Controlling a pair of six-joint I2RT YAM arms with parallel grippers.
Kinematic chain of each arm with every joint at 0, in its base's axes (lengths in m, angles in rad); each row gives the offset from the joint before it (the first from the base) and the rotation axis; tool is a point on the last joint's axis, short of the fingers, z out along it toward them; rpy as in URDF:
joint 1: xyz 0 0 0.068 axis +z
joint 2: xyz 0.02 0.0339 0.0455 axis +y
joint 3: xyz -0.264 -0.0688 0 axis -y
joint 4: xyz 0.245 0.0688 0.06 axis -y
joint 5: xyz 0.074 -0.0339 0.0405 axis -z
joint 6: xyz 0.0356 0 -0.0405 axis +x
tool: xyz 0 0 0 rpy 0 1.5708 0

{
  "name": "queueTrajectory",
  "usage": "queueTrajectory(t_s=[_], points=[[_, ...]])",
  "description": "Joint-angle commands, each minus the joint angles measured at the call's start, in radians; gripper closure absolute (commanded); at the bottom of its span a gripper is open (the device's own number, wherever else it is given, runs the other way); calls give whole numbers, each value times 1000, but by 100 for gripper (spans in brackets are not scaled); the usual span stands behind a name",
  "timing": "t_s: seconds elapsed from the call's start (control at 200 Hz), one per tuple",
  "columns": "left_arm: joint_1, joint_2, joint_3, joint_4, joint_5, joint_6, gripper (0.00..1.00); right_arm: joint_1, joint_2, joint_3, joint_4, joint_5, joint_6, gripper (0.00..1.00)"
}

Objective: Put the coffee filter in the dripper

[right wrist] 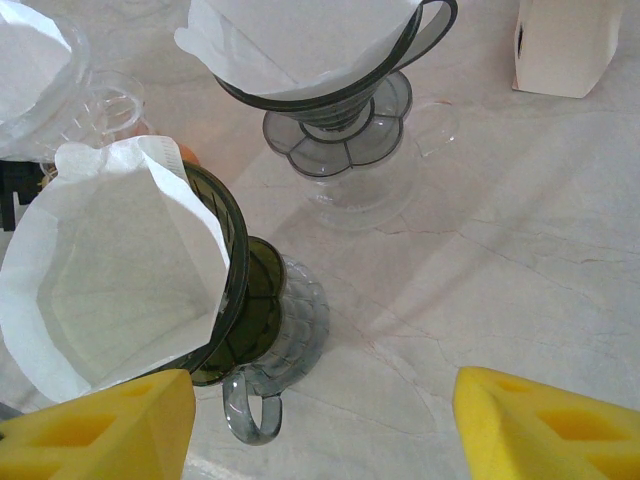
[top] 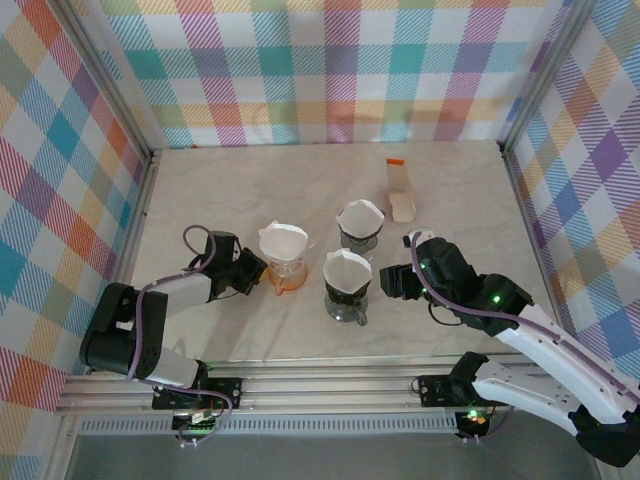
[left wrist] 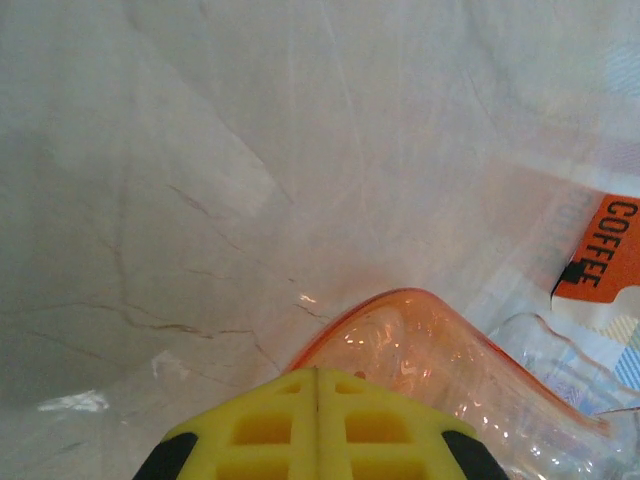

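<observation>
Top external view: white paper coffee filter (top: pixel 283 240) seated upright in clear orange plastic dripper (top: pixel 288 277), left of centre on pale marbled table (top: pixel 200 190). Left gripper (top: pixel 262 271) low at that dripper's left side, touching or just beside its base; filter above and just past the fingertips. Right gripper (top: pixel 384 283) just right of nearer smoky dark dripper (top: pixel 347 300), itself lined with paper. Farther smoky dark dripper (top: pixel 359 238), likewise lined, behind it; tan filter carton (top: pixel 401 192) beyond, near the back wall.

Left wrist view: yellow fingers (left wrist: pixel 260 420) pressed together along a single seam; orange dripper wall (left wrist: pixel 420 340) directly past the tips; orange "COFFEE" label of the carton (left wrist: pixel 605 250) at far right.

Right wrist view: yellow fingers (right wrist: pixel 100 425) spread wide apart; nearer dark dripper (right wrist: pixel 255 300) ahead and to the left, touching neither finger; farther dripper (right wrist: pixel 345 130) and carton (right wrist: pixel 565 45) behind.
</observation>
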Motion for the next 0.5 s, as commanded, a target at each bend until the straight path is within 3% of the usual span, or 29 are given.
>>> queueTrajectory(t_s=[0.0, 0.205, 0.385, 0.495], points=[[-14, 3, 27, 17, -13, -5, 100, 7, 2, -9, 11, 5, 21, 31], [40, -113, 44, -204, -99, 63, 100, 7, -9, -12, 16, 9, 24, 31], [108, -254, 119, -420, -232, 175, 59, 7, -18, -21, 29, 13, 22, 30], [108, -325, 220, -556, -356, 276, 40, 6, -26, -27, 39, 17, 20, 30]])
